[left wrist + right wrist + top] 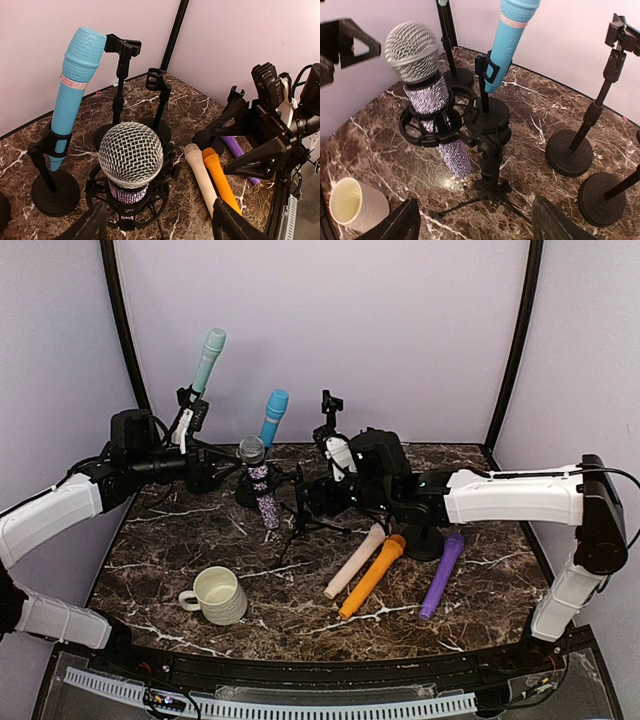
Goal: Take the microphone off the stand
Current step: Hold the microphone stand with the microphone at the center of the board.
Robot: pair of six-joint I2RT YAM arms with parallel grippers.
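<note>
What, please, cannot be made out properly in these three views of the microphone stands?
- Right wrist view: the blue microphone has its head cut off by the top edge.
- Left wrist view: the glitter microphone has its body mostly hidden beneath its own mesh head.
- Left wrist view: the purple microphone lies mostly behind the right arm.
- Top view: the teal microphone sits in a stand whose base is hidden behind the left arm.

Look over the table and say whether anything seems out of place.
A cream microphone, an orange microphone and a purple microphone lie flat on the table, while a stand behind has an empty clip. A white mug sits among the audio gear.
</note>
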